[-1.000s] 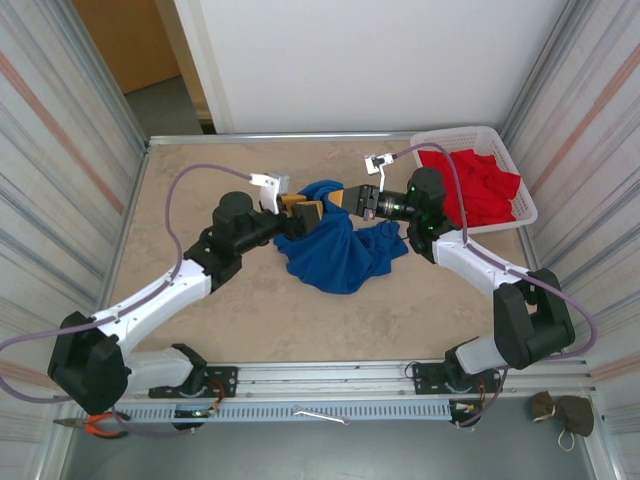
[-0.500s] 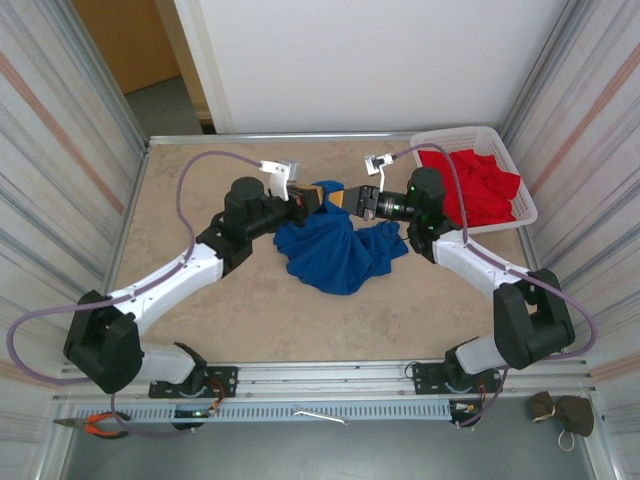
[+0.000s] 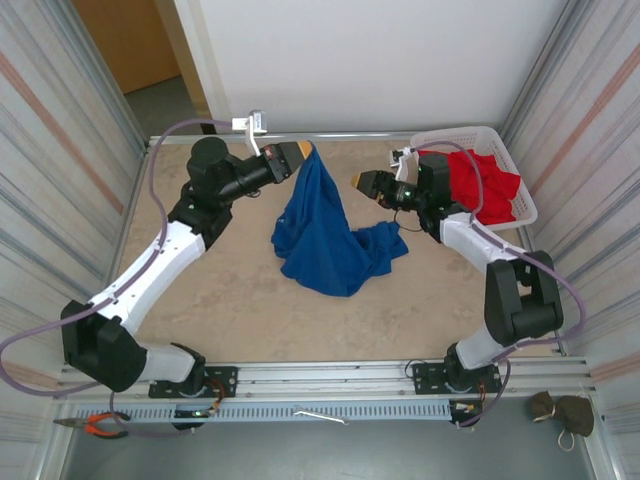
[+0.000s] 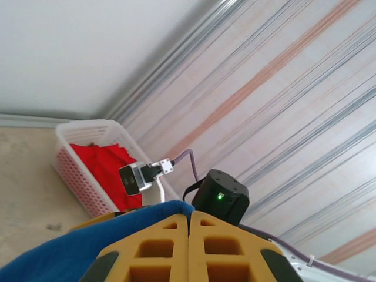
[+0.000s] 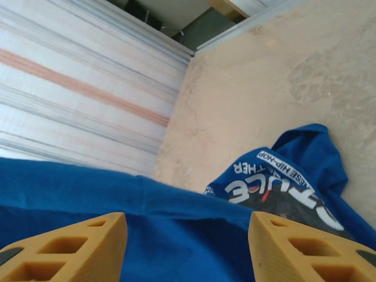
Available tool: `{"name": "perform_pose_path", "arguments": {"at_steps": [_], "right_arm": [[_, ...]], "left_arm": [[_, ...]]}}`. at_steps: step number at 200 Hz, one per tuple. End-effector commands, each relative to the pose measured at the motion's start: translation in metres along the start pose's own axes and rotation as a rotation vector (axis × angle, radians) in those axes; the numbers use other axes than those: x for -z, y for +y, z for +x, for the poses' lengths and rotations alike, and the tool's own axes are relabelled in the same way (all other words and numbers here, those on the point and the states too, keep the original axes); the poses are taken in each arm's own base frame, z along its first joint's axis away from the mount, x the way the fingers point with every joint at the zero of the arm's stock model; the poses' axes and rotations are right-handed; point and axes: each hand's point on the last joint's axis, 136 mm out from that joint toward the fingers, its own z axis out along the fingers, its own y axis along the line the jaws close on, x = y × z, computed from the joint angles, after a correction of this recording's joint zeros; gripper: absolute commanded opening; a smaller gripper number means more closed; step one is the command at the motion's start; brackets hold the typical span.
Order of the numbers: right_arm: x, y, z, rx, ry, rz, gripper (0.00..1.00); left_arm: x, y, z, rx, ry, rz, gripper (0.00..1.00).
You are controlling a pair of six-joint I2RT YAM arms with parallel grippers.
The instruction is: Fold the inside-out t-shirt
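The royal-blue inside-out t-shirt [image 3: 325, 235] hangs in a peak from my left gripper [image 3: 293, 155], and its lower part lies bunched on the table. In the left wrist view the yellow jaws are shut, with a fold of the t-shirt [image 4: 70, 252] pinched at the left gripper [image 4: 189, 212]. My right gripper [image 3: 362, 182] stands open just right of the hanging cloth. Seen from the right wrist, the right gripper [image 5: 187, 218] has its fingers wide apart, with the t-shirt [image 5: 147, 205] spread beyond them, and the white printed graphic [image 5: 276, 188] shows on a lower fold.
A white basket [image 3: 522, 205] holding a red garment [image 3: 482, 185] stands at the back right, close behind the right arm; the basket [image 4: 76, 182] also appears in the left wrist view. Striped walls stand at the table's sides. Pliers [image 3: 95, 425] lie by the front rail.
My left gripper closed on the shirt and raised it up and toward the back left. My right gripper opened, let go of the cloth and drew back to the right.
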Motion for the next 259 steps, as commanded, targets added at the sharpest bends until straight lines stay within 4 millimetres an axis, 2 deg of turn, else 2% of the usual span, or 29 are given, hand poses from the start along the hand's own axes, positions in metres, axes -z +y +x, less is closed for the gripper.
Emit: {"name": "perform_pose_path", "arguments": {"at_steps": [1, 11, 22, 42, 65, 106, 116, 124, 141, 146, 155, 185, 208, 234, 246, 259], "right_arm": [[0.030, 0.041, 0.006, 0.108, -0.046, 0.031, 0.48], [0.037, 0.057, 0.015, 0.158, -0.050, 0.057, 0.44], [0.039, 0.078, 0.029, 0.222, -0.038, 0.068, 0.45], [0.035, 0.102, 0.043, 0.306, -0.043, 0.100, 0.64], [0.023, 0.106, 0.036, 0.340, -0.062, 0.137, 0.75], [-0.014, 0.117, 0.017, 0.355, -0.030, 0.098, 0.74], [-0.023, 0.114, 0.014, 0.354, -0.025, 0.103, 0.71], [-0.027, 0.112, 0.011, 0.353, -0.025, 0.096, 0.62], [-0.028, 0.109, 0.007, 0.324, -0.012, 0.055, 0.18], [-0.025, 0.109, 0.006, 0.315, -0.010, 0.038, 0.10], [-0.019, 0.105, 0.009, 0.299, -0.010, 0.017, 0.00], [0.008, 0.111, 0.025, 0.311, 0.013, -0.121, 0.00], [0.019, 0.124, 0.044, 0.336, 0.076, -0.248, 0.00], [0.023, 0.132, 0.051, 0.336, 0.104, -0.345, 0.00], [0.023, 0.129, 0.047, 0.329, 0.095, -0.341, 0.00], [0.024, 0.126, 0.043, 0.322, 0.085, -0.332, 0.00]], "left_arm": [[-0.006, -0.004, 0.001, 0.135, 0.025, 0.052, 0.00], [-0.006, 0.000, 0.001, 0.143, 0.021, 0.036, 0.00], [-0.005, 0.004, 0.002, 0.152, 0.014, 0.011, 0.00], [-0.004, 0.009, 0.003, 0.157, 0.007, -0.010, 0.00], [-0.003, 0.007, 0.006, 0.151, 0.011, -0.012, 0.00], [-0.001, 0.003, 0.012, 0.140, 0.028, -0.020, 0.00], [-0.001, 0.003, 0.013, 0.142, 0.028, -0.022, 0.00], [-0.001, 0.005, 0.014, 0.143, 0.031, -0.026, 0.00], [0.000, 0.015, 0.016, 0.154, 0.029, -0.056, 0.00], [0.001, 0.020, 0.016, 0.156, 0.024, -0.074, 0.00], [0.003, 0.032, 0.013, 0.161, 0.012, -0.110, 0.00], [0.005, 0.082, 0.001, 0.180, -0.012, -0.208, 0.00], [-0.011, 0.120, 0.003, 0.183, 0.020, -0.253, 0.00], [-0.034, 0.145, 0.013, 0.156, 0.109, -0.229, 0.00], [-0.035, 0.152, 0.019, 0.175, 0.126, -0.218, 0.16], [-0.028, 0.156, 0.025, 0.177, 0.118, -0.234, 0.36]]}}
